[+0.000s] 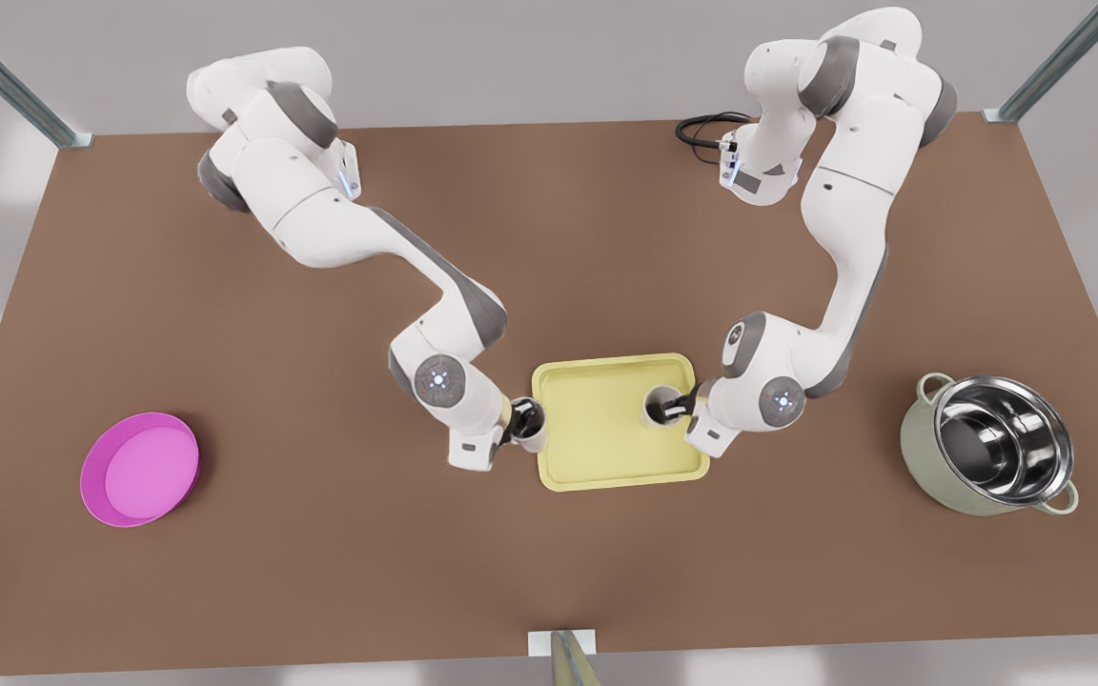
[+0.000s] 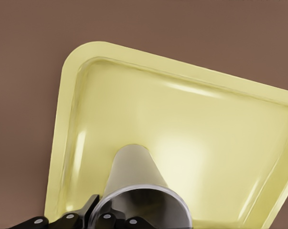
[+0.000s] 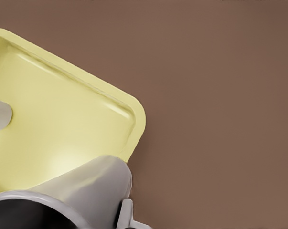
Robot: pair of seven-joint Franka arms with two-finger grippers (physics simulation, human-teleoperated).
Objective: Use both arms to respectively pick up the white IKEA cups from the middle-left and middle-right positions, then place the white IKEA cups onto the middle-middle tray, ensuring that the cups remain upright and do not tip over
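Two white tapered cups, dark inside, both upright. Left end effector (image 1: 681, 408) is clenched on one cup (image 1: 656, 404) over the single pale-yellow tray (image 1: 606, 453). Right end effector (image 1: 515, 425) is clenched on the other cup (image 1: 532, 435), just at the tray's rim on the front view's left, above the desk (image 1: 339, 534).

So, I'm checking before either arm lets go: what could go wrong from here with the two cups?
1. The right end effector holds a white cup right at the raised rim of the tray. If it is lowered here, the cup may land on the rim and tip.
2. The left end effector pinches the other white cup by its lip above the tray, so a skewed release could topple it.
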